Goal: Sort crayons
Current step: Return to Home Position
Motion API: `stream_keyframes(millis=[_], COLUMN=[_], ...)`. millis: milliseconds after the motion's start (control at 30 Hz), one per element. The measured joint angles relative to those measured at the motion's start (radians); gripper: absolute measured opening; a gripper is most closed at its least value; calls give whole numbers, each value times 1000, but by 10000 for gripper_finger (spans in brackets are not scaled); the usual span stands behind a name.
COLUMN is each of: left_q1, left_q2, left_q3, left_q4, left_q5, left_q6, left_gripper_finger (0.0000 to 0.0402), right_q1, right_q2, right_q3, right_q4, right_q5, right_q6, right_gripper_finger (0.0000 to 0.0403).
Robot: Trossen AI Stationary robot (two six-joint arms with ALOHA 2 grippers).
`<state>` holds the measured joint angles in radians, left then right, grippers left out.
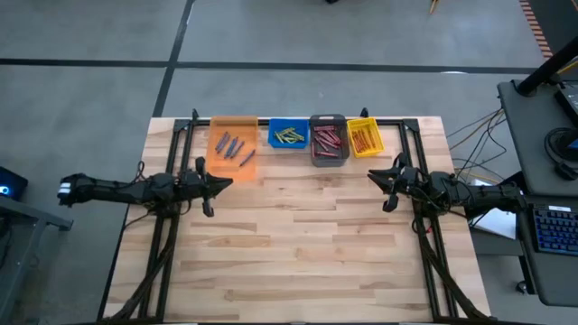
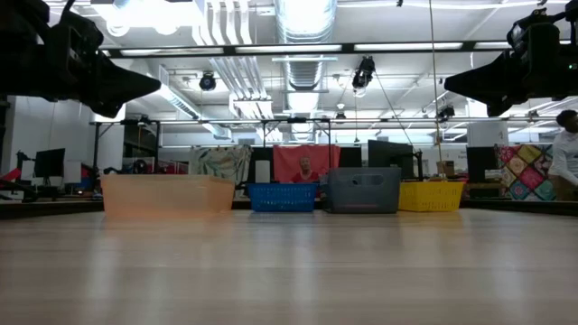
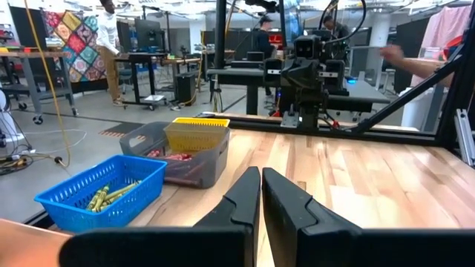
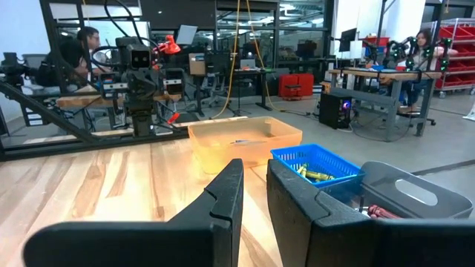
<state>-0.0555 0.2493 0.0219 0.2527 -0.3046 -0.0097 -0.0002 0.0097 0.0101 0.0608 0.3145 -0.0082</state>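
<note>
Holding crayons (image 1: 329,138): four bins (image 1: 233,173) abreast.

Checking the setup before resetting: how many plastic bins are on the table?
4, in one row: translucent orange plastic bin on the left arm's side, then blue mesh bin, grey bin, yellow mesh bin.

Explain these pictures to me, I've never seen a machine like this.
It's a robot with two dark arms at a wooden table. One picture looks straight down, one looks level across the tabletop, and two come from wrist cameras. Along the far edge, the orange bin holds blue crayons, the blue bin green crayons, the grey bin red crayons, the yellow bin orange crayons. The left end effector is shut, the right end effector slightly open; both hold nothing.
</note>
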Motion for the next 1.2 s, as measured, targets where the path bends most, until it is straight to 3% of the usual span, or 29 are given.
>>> stream_keyframes(millis=[1200], left_q1=[0], left_q2=[62], left_q3=[0], left_q4=[0], left_q5=[0], left_q6=[0], left_gripper_finger=[0], right_q1=[0], right_q2=[0], right_q3=[0], right_q4=[0], right_q5=[0], right_q6=[0], right_gripper_finger=[52])
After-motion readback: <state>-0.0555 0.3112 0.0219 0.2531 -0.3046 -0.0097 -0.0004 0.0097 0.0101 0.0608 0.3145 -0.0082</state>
